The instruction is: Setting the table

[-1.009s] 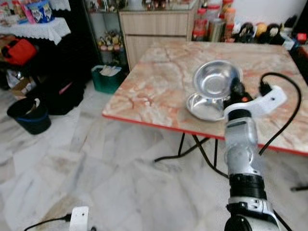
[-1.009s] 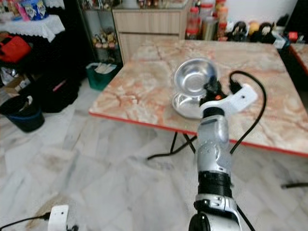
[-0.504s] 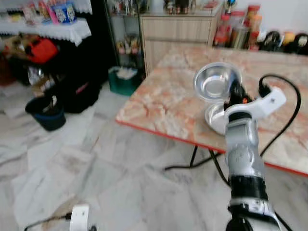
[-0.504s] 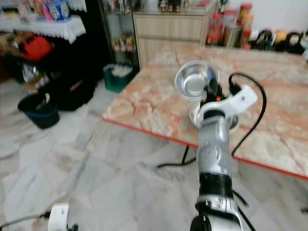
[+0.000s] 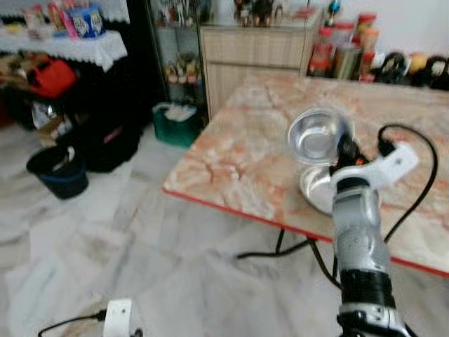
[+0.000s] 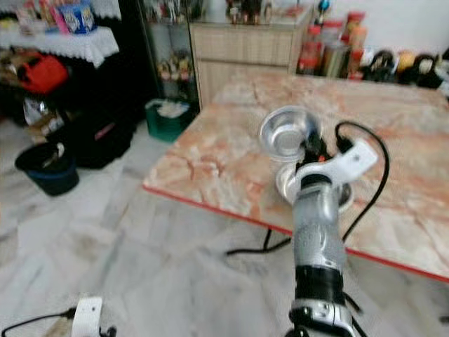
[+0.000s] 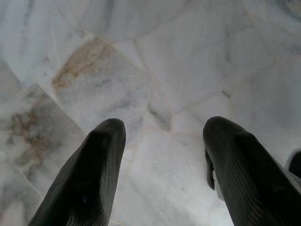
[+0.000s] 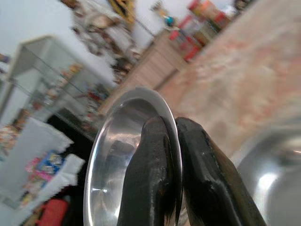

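The right gripper [image 8: 171, 141] is clamped on the rim of a shiny round steel bowl [image 5: 316, 135], held tilted above a second empty steel bowl [image 5: 318, 189] on the pink marble-patterned table [image 5: 238, 154]. The left gripper [image 7: 162, 155], fingers parted, hangs over pale marble floor [image 7: 155, 56].

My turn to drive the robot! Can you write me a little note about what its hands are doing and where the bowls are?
Right gripper: jaws pinched shut on the rim of a shiny steel bowl, held tilted above the marble table.
Left gripper: jaws open, holding nothing, hanging over the floor.
A second steel bowl sits on the table just below the held one, near the red front edge.
Done: one bowl lifted.
Left: pick a spot on the table and set the held bowl down flat, then carry on laying places.
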Motion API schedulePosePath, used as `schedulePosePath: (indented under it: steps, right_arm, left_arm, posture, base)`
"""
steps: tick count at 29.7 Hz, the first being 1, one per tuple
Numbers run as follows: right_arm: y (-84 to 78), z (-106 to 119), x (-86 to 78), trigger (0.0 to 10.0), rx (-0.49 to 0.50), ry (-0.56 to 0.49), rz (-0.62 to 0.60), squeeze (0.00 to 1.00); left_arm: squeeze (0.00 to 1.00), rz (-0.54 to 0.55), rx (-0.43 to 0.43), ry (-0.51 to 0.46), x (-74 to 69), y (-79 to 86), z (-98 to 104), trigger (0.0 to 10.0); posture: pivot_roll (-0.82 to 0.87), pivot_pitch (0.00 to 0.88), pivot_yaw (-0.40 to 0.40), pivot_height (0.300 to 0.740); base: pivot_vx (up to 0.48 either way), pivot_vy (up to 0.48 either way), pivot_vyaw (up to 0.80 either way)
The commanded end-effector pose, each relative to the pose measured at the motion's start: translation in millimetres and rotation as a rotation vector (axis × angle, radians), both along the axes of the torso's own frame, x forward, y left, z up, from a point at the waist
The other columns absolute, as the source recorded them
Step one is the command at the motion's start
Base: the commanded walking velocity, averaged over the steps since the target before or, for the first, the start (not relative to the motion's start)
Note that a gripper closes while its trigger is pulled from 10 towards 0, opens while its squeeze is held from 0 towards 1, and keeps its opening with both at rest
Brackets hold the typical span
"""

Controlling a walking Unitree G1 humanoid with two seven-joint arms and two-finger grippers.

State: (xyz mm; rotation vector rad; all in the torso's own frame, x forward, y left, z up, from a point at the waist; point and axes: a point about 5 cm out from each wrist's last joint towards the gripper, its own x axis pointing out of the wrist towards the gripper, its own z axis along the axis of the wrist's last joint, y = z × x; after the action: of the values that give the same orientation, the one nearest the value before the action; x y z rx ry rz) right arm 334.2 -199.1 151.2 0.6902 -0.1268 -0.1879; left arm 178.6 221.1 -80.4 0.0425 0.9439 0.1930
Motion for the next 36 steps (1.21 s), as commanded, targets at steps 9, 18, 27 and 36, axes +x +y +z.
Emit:
schedulePosePath:
  steps: [9,18,27,36]
  right_arm:
    - [-12.5,-8,-12.4,10.0,-0.026,0.034,-0.031,0.00]
    - [-15.7,-9,-13.1,10.0,-0.029,0.036,-0.036,0.00]
    - [-16.2,-5,-10.6,10.0,-0.023,0.020,-0.047,0.00]
    - [-15.7,-2,-10.1,10.0,-0.021,-0.003,-0.046,0.00]
  left_arm:
    - [0.00,-0.005,-0.004,0.000,1.7,-2.7,0,10.0]
    - [0.00,-0.003,-0.006,-0.004,2.1,-2.1,1,10.0]
    - [0.00,-0.008,-0.004,-0.008,3.3,-3.7,1,10.0]
    - [0.00,-0.006,-0.006,-0.008,3.2,-3.8,1,10.0]
  posture:
    - [-0.03,0.000,0.066,0.740]
    - [-0.04,0.000,0.067,0.740]
    - [-0.03,0.000,0.065,0.740]
    - [-0.03,0.000,0.063,0.740]
  base:
    - [0.000,0.000,0.00]
    - [0.000,0.000,0.00]
    - [0.000,0.000,0.00]
    - [0.000,0.000,-0.20]
